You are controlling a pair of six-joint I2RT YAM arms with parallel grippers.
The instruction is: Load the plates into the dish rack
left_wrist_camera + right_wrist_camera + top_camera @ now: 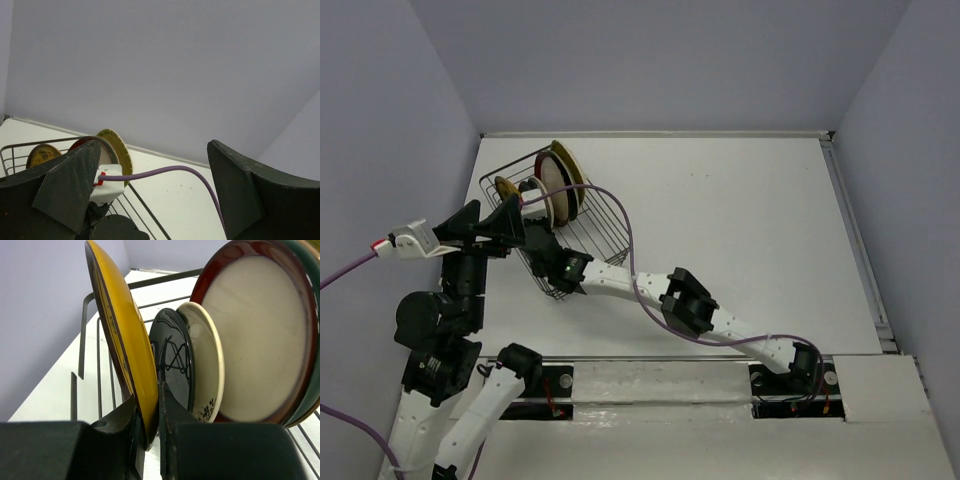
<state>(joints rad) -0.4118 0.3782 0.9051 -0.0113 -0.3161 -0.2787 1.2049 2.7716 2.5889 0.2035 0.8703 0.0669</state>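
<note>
dish rack [603, 222]: basket of thin dark wire on the far-left part of the table, holding the plates on edge in one row.
yellow patterned plate [125, 340]: glossy with dark rim markings, at the near end of the row, upright and slightly tilted. Its lower rim is pinched in the right gripper [150, 415].
black plate [172, 357]: glossy, just behind the yellow one.
cream plate [207, 365]: dark patches low on its face, standing against the black plate.
red-rimmed plate [255, 335]: the largest, with a cream centre, upright.
teal plate [314, 390]: only a dark greenish edge shows behind the red-rimmed plate.
yellow ribbed plate [567, 163]: at the far end of the row.
</note>
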